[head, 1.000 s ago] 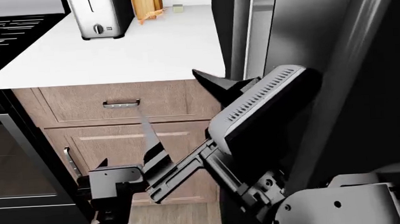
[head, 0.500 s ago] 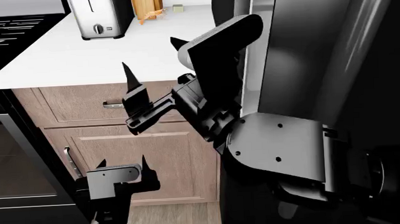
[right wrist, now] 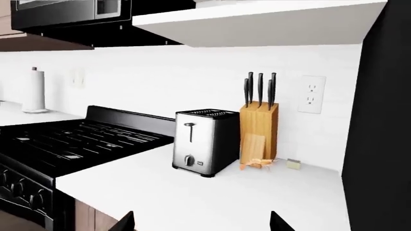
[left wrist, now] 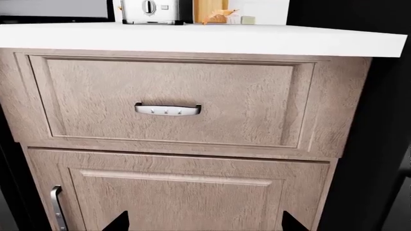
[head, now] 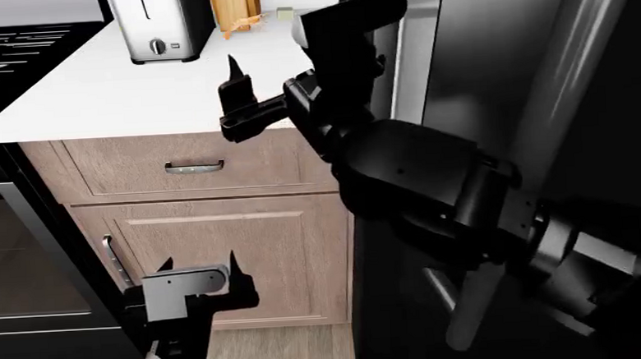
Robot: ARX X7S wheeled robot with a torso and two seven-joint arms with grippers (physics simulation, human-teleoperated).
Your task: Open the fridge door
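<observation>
The fridge door (head: 488,64) is the glossy dark panel at the right of the head view, and it is closed. Its long bar handle (head: 467,307) runs down it, partly hidden behind my right arm. My right gripper (head: 258,76) is raised over the counter's front edge, left of the door, open and empty. In its wrist view the right gripper (right wrist: 202,222) faces the backsplash, with the fridge's black side (right wrist: 385,125) at the frame edge. My left gripper (head: 199,264) hangs low before the cabinet door, open and empty. The left gripper (left wrist: 205,224) faces the drawer.
A white countertop (head: 184,80) carries a toaster (head: 157,23) and a knife block (head: 232,7). Below are a wooden drawer (left wrist: 170,103) with a silver pull (left wrist: 167,109) and a cabinet door (head: 248,257). A black stove (head: 7,48) and oven door (head: 18,261) stand at the left.
My right arm has swung up from low in front of the cabinet to above the counter edge, its gripper now pointing toward the backsplash. The left gripper has stayed put.
</observation>
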